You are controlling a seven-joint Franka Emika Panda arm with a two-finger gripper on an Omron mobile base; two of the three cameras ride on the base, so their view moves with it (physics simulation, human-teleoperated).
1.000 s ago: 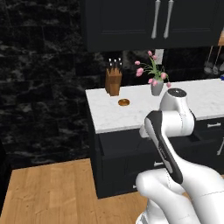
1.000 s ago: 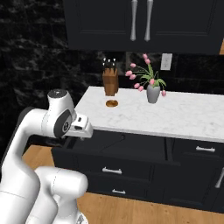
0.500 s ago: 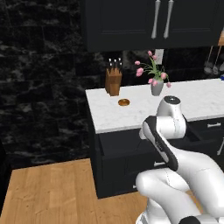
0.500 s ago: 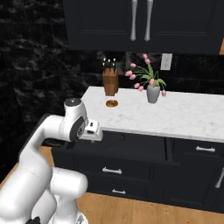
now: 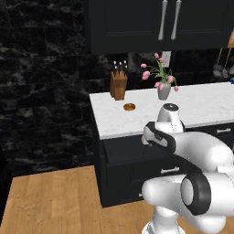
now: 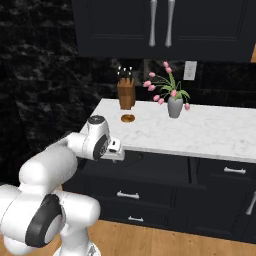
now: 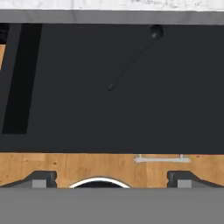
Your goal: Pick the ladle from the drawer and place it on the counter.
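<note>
Hovering over the pulled-out drawer (image 7: 87, 127) with gripper (image 7: 111, 178) spread wide and empty, in the reach step. Ladle (image 7: 133, 59) lies about mid-width inside, bowl near the counter (image 7: 131, 4) edge. Next: descend, align across handle, close.

We saw the counter (image 6: 210, 132) as white marble with faint grey veins, above matte black cabinets. Ahead of the jaws, the drawer (image 7: 87, 109) was flat black inside, and the ladle (image 7: 133, 57) was dark, nearly matching it. Below the jaws ran warm orange-brown wood flooring (image 7: 87, 164). On the counter stood a brown knife block (image 6: 126, 95), pink tulips in a grey vase (image 6: 174, 106), and a small brown disc (image 6: 128, 118).
</note>
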